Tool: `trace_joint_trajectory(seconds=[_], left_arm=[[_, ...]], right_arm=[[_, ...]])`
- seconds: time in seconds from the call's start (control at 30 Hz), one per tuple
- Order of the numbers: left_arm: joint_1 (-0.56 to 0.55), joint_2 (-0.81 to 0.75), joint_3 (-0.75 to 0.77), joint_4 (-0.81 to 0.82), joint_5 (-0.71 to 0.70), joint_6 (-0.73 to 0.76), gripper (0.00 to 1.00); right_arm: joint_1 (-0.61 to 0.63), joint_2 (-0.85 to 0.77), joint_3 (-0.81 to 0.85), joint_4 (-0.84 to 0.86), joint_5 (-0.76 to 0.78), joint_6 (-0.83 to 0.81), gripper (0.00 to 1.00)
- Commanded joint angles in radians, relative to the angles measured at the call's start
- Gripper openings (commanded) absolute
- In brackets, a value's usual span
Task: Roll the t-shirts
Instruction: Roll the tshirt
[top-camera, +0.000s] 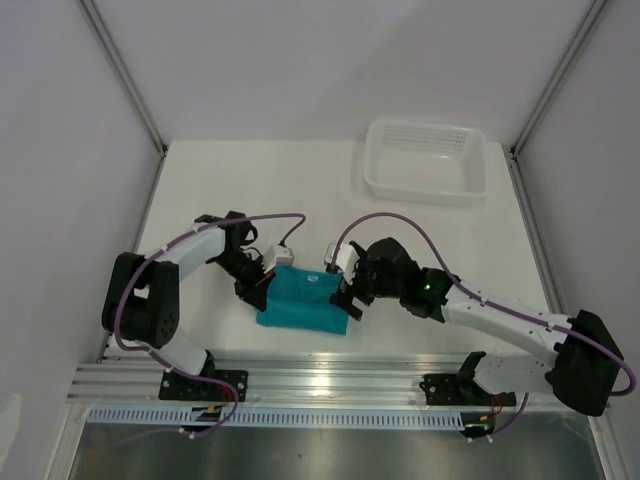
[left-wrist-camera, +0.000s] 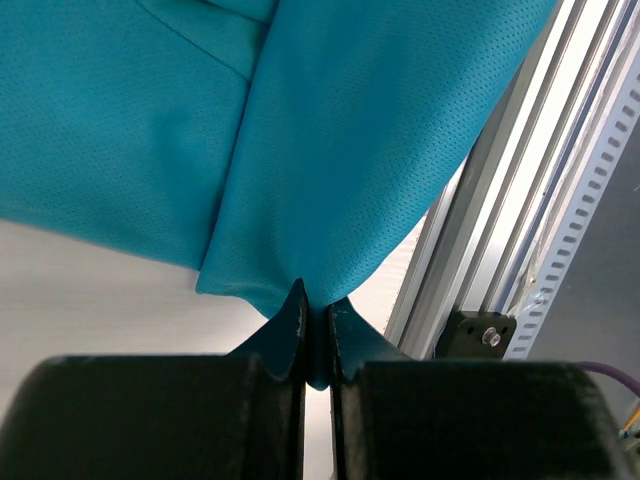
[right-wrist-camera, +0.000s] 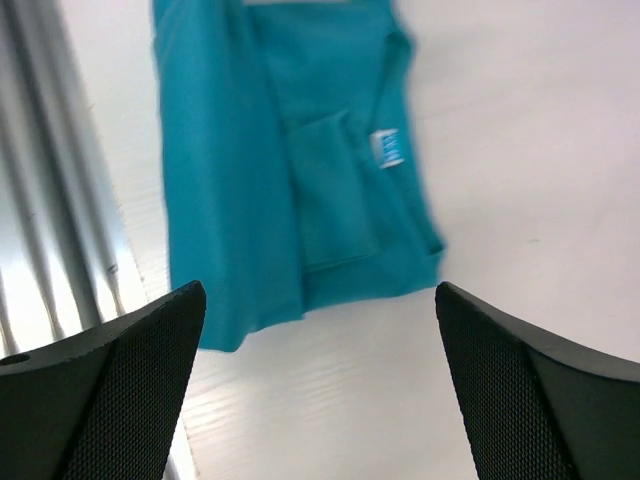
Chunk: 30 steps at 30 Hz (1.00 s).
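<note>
Left gripper is pinching the left edge of the folded teal t-shirt, which is lying on the table near the arms' rail, well apart from the white basket. The right gripper is moving above the shirt's right edge. Left wrist view: the jaws are clamping a corner of fabric, probably anchoring it for rolling. Right wrist view: the fingers are standing wide above the shirt, holding nothing, with the neck label facing up.

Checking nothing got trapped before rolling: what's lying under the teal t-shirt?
Only white table shows around the folded t-shirt. Whatever is beneath the fabric is covered, so I cannot tell.
</note>
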Motion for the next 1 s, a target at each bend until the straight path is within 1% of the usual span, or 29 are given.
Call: trace_joint_trajectory(seconds=[0.0, 0.03, 0.1, 0.17, 0.23, 0.3, 0.37, 0.4, 0.43, 0.47, 0.5, 0.53, 0.57, 0.6, 0.63, 0.67, 0.7, 0.73, 0.77, 0.83, 0.97], left_arm=[[0.022, 0.022, 0.064, -0.026, 0.068, -0.01, 0.01], [0.023, 0.027, 0.067, -0.031, 0.067, -0.01, 0.01], [0.023, 0.039, 0.073, -0.032, 0.061, -0.013, 0.01], [0.023, 0.048, 0.078, -0.035, 0.058, -0.014, 0.01], [0.023, 0.056, 0.08, -0.031, 0.056, -0.022, 0.01], [0.023, 0.061, 0.077, -0.02, 0.055, -0.028, 0.01], [0.023, 0.065, 0.078, -0.018, 0.056, -0.031, 0.01], [0.023, 0.067, 0.077, -0.017, 0.056, -0.036, 0.01], [0.023, 0.067, 0.073, -0.012, 0.055, -0.04, 0.01], [0.023, 0.065, 0.072, -0.009, 0.052, -0.043, 0.01], [0.023, 0.064, 0.067, -0.002, 0.052, -0.049, 0.01], [0.023, 0.061, 0.064, 0.0, 0.052, -0.049, 0.01], [0.023, 0.059, 0.064, 0.002, 0.05, -0.051, 0.01], [0.023, 0.059, 0.064, 0.002, 0.052, -0.053, 0.01], [0.023, 0.062, 0.064, 0.002, 0.05, -0.054, 0.01], [0.023, 0.064, 0.064, 0.002, 0.047, -0.056, 0.01], [0.023, 0.064, 0.069, 0.0, 0.048, -0.054, 0.01], [0.023, 0.065, 0.069, 0.0, 0.047, -0.056, 0.01], [0.023, 0.067, 0.069, 0.0, 0.047, -0.059, 0.01], [0.023, 0.068, 0.073, -0.002, 0.052, -0.06, 0.01], [0.023, 0.073, 0.08, 0.002, 0.058, -0.066, 0.01]], right_arm=[[0.052, -0.069, -0.012, 0.12, 0.339, -0.028, 0.99], [0.055, -0.072, -0.011, 0.142, 0.452, -0.042, 0.99], [0.052, -0.072, 0.007, 0.167, 0.556, -0.051, 0.99], [0.034, -0.084, 0.02, 0.249, 0.626, -0.018, 0.99], [0.005, -0.104, 0.015, 0.349, 0.636, 0.062, 1.0], [-0.008, -0.128, 0.014, 0.383, 0.555, 0.101, 0.99], [-0.028, -0.145, 0.018, 0.366, 0.442, 0.107, 0.99], [-0.031, -0.155, 0.023, 0.348, 0.304, 0.095, 0.99], [-0.032, -0.155, 0.024, 0.313, 0.233, 0.075, 0.99], [-0.016, -0.153, 0.021, 0.3, 0.193, 0.09, 0.99], [0.003, -0.15, 0.02, 0.291, 0.182, 0.12, 0.91], [0.027, -0.136, 0.014, 0.264, 0.192, 0.143, 0.78], [0.091, -0.129, 0.006, 0.248, 0.215, 0.186, 0.47], [0.127, -0.12, -0.002, 0.228, 0.267, 0.208, 0.33], [0.158, -0.106, -0.034, 0.23, 0.268, 0.225, 0.21], [0.188, -0.1, -0.058, 0.243, 0.263, 0.239, 0.04], [0.248, -0.093, -0.086, 0.268, 0.26, 0.265, 0.0], [0.271, -0.09, -0.113, 0.342, 0.264, 0.285, 0.0], [0.285, -0.084, -0.179, 0.392, 0.263, 0.305, 0.0], [0.308, -0.067, -0.227, 0.523, 0.268, 0.348, 0.0], [0.325, 0.006, -0.229, 0.569, 0.314, 0.348, 0.0]])
